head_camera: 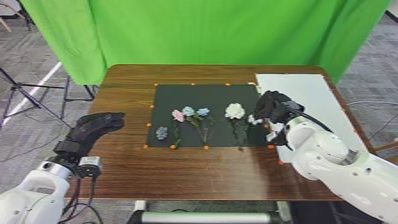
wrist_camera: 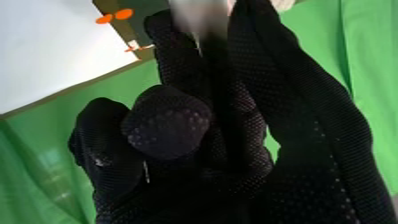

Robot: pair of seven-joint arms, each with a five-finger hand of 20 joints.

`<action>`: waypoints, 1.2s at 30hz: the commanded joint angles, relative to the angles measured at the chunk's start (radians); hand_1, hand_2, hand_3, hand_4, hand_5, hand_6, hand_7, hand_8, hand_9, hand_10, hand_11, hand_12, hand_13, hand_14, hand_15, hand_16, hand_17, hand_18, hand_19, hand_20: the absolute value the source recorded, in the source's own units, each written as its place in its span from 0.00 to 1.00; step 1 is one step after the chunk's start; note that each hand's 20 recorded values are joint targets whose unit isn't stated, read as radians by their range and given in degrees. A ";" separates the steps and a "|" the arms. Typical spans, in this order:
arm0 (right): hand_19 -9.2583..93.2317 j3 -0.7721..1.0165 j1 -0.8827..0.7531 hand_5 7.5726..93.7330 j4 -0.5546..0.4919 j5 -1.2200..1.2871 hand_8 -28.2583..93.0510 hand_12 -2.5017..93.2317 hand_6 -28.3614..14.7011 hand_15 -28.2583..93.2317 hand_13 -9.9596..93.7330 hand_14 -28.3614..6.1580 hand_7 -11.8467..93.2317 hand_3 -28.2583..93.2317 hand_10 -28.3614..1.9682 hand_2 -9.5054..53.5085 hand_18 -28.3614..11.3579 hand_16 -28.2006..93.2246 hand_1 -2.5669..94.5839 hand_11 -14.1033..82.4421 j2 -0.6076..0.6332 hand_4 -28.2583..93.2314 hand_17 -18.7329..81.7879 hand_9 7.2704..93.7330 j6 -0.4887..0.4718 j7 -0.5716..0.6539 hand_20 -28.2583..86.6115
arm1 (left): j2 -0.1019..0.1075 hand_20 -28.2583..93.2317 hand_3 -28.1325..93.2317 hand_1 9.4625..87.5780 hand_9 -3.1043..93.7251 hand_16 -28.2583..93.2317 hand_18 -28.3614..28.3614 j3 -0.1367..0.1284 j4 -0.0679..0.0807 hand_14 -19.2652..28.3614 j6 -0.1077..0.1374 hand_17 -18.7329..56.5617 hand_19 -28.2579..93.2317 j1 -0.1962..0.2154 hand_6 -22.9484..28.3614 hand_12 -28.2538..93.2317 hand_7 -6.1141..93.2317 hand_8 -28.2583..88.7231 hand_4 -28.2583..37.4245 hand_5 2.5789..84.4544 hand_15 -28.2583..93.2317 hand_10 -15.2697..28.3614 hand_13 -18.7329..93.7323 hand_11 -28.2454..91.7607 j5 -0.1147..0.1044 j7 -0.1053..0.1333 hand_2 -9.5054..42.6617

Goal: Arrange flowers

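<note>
Flowers (head_camera: 188,111): on the mat (head_camera: 195,92), pink and blue heads left of the white one (head_camera: 234,111)
Right hand (head_camera: 274,106): by the mat's right edge; a pale, blurred thing (wrist_camera: 200,16) shows at it in the wrist view, and it's pinched
Left hand (head_camera: 93,124): loosely spread, left of the mat
Surface (head_camera: 213,172): brown wood, under mat and board (head_camera: 306,92)

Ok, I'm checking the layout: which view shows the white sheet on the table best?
The head view: it shows the white sheet from above on the table's right side, partly covered by the right arm. The right wrist view catches a part.
</note>
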 commanded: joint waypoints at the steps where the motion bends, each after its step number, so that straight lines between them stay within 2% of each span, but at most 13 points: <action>1: 1.00 0.009 -0.013 0.78 -0.014 0.003 0.30 0.31 0.62 0.79 0.90 0.72 0.23 0.68 0.51 0.00 0.31 0.50 0.61 0.27 0.011 0.14 0.76 0.78 -0.010 -0.009 0.78 | -0.008 0.33 0.70 0.38 0.51 0.20 0.74 -0.005 0.001 0.80 -0.020 0.25 0.38 0.004 0.51 0.32 0.24 0.17 0.24 0.56 0.42 0.69 0.48 0.44 0.005 -0.014 0.32; 15: 1.00 0.043 -0.052 0.79 -0.065 0.011 0.30 0.29 0.63 0.79 0.90 0.71 0.24 0.68 0.50 0.00 0.30 0.49 0.60 0.28 0.051 0.14 0.76 0.78 -0.019 -0.025 0.78 | -0.002 0.33 0.71 0.38 0.51 0.21 0.74 -0.009 -0.003 0.80 -0.024 0.25 0.37 0.010 0.51 0.32 0.24 0.18 0.24 0.56 0.42 0.69 0.48 0.43 0.004 -0.023 0.31; 24: 1.00 0.119 -0.085 0.78 -0.137 -0.001 0.30 0.26 0.62 0.79 0.90 0.70 0.24 0.67 0.49 0.00 0.30 0.49 0.59 0.29 0.090 0.15 0.75 0.77 -0.045 -0.046 0.78 | 0.000 0.33 0.71 0.38 0.51 0.21 0.74 -0.010 -0.003 0.80 -0.028 0.25 0.37 0.010 0.51 0.32 0.24 0.18 0.24 0.56 0.42 0.69 0.48 0.43 0.003 -0.029 0.31; 29: 1.00 0.246 -0.158 0.79 -0.184 0.031 0.30 0.25 0.63 0.79 0.90 0.70 0.24 0.68 0.48 0.00 0.30 0.49 0.58 0.30 0.111 0.15 0.75 0.78 -0.090 -0.061 0.78 | 0.000 0.33 0.71 0.38 0.51 0.21 0.74 -0.011 -0.006 0.80 -0.028 0.25 0.37 0.014 0.51 0.32 0.24 0.17 0.24 0.56 0.42 0.69 0.48 0.44 0.003 -0.030 0.31; 30: 1.00 0.285 -0.190 0.79 -0.194 0.024 0.30 0.25 0.63 0.79 0.90 0.70 0.24 0.67 0.48 0.00 0.30 0.49 0.58 0.30 0.116 0.15 0.75 0.78 -0.084 -0.061 0.78 | 0.002 0.33 0.71 0.38 0.51 0.21 0.74 -0.006 -0.001 0.80 -0.029 0.25 0.37 0.007 0.51 0.32 0.24 0.17 0.24 0.56 0.42 0.69 0.48 0.44 0.002 -0.029 0.31; 33: 1.00 0.468 -0.336 0.77 -0.212 0.046 0.29 0.25 0.63 0.79 0.88 0.67 0.24 0.70 0.48 0.00 0.27 0.50 0.54 0.30 0.091 0.14 0.73 0.77 -0.006 -0.072 0.76 | 0.004 0.33 0.70 0.38 0.51 0.21 0.74 -0.001 0.000 0.80 -0.012 0.25 0.37 0.008 0.51 0.32 0.24 0.17 0.24 0.56 0.42 0.69 0.48 0.43 0.002 -0.010 0.31; 35: 0.97 0.634 -0.462 0.74 -0.211 0.134 0.27 0.25 0.63 0.74 0.85 0.63 0.24 0.73 0.48 0.00 0.27 0.48 0.49 0.29 0.037 0.13 0.69 0.74 0.078 -0.147 0.71 | 0.005 0.33 0.71 0.38 0.51 0.21 0.74 0.004 0.002 0.80 0.004 0.25 0.37 0.007 0.51 0.32 0.24 0.17 0.24 0.56 0.42 0.69 0.48 0.44 0.003 0.007 0.31; 36: 0.95 0.710 -0.516 0.73 -0.208 0.217 0.24 0.25 0.63 0.72 0.84 0.61 0.24 0.75 0.47 0.00 0.27 0.48 0.47 0.29 0.009 0.13 0.67 0.74 0.108 -0.212 0.70 | 0.009 0.33 0.71 0.38 0.51 0.21 0.74 0.009 0.002 0.80 0.023 0.25 0.37 0.010 0.51 0.32 0.24 0.17 0.24 0.56 0.42 0.69 0.48 0.44 0.000 0.021 0.31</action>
